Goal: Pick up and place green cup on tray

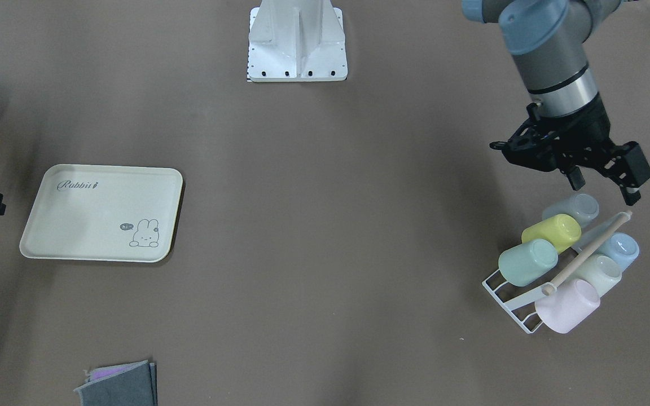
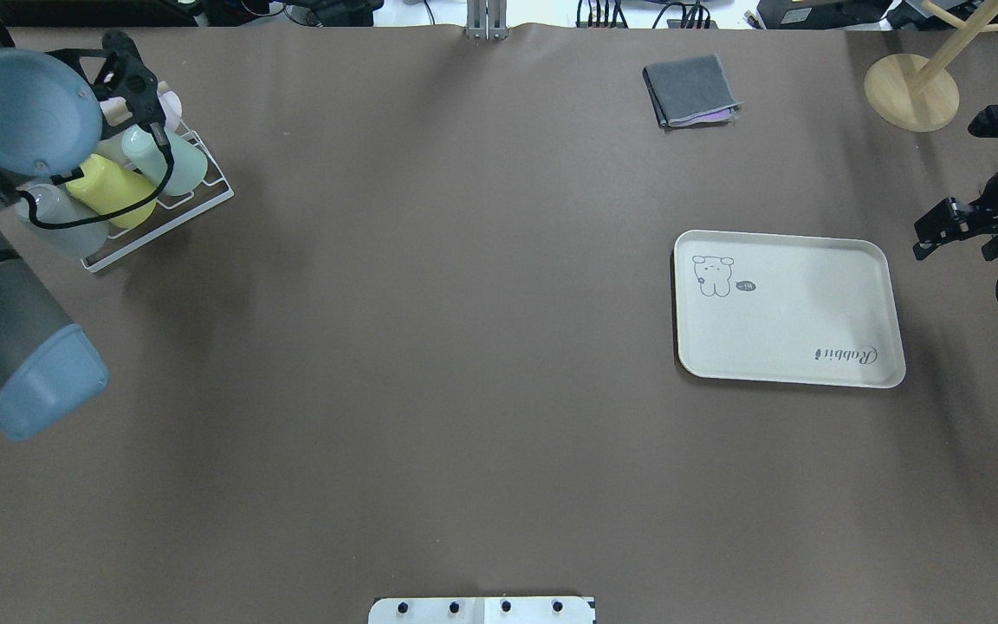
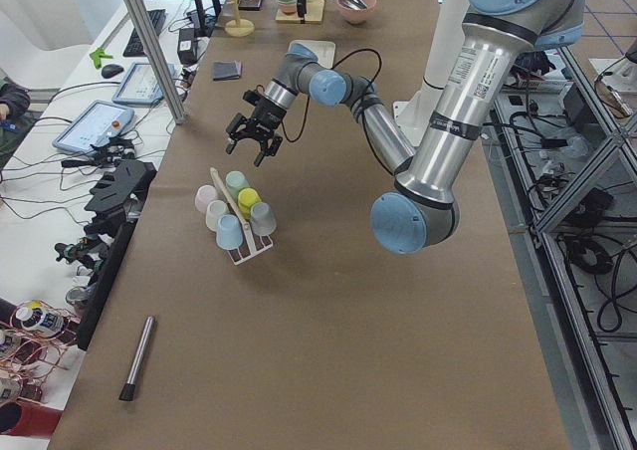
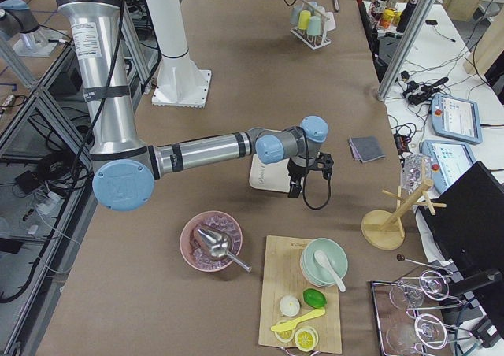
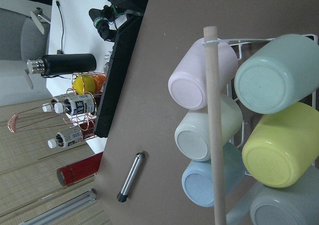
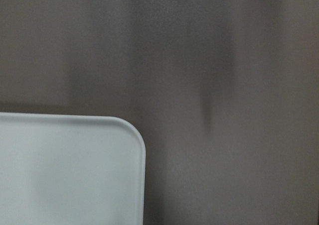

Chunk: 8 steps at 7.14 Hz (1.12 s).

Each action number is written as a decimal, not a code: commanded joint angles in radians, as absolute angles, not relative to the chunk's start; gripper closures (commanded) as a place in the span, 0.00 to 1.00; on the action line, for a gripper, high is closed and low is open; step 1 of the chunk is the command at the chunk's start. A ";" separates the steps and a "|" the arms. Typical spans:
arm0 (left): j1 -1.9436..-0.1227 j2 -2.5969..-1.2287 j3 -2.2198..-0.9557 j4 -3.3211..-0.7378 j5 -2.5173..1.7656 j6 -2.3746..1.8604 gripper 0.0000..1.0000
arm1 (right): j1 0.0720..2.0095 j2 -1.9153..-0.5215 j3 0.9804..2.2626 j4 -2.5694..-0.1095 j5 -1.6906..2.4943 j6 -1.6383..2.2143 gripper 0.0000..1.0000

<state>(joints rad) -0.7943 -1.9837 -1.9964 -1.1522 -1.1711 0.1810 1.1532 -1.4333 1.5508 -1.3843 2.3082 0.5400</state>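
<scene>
The mint-green cup (image 1: 528,262) sits upside down in a white wire rack (image 1: 505,296), next to a yellow cup (image 1: 550,232). It also shows in the left wrist view (image 5: 276,73) and the overhead view (image 2: 171,162). My left gripper (image 1: 602,189) is open and empty. It hangs above the rack's end nearest the robot, apart from the green cup. The cream tray (image 1: 77,225) with the rabbit drawing lies far across the table (image 2: 802,321). My right gripper (image 2: 954,251) looks open and empty just beyond the tray's outer edge; the tray's corner (image 6: 60,170) shows in the right wrist view.
The rack also holds grey, blue, whitish and pink cups under a wooden rod (image 1: 584,254). A folded grey cloth (image 2: 690,91) and a wooden stand (image 2: 910,91) are at the far side. A pen (image 3: 137,355) lies beyond the rack. The robot base (image 1: 297,42) is mid-table.
</scene>
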 commanded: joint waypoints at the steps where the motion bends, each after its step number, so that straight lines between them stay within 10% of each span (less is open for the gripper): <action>1: -0.717 -2.034 -1.961 -1.097 -1.000 0.216 0.01 | 1.115 -1.437 1.425 -1.117 2.347 0.752 0.03; 5: -0.638 -2.042 -1.869 -1.188 -0.706 0.705 0.01 | 1.072 -1.440 1.416 -1.120 2.370 0.761 0.16; 8: -0.523 -1.968 -1.751 -1.301 -0.540 0.865 0.01 | 1.058 -1.440 1.427 -1.129 2.384 0.761 0.66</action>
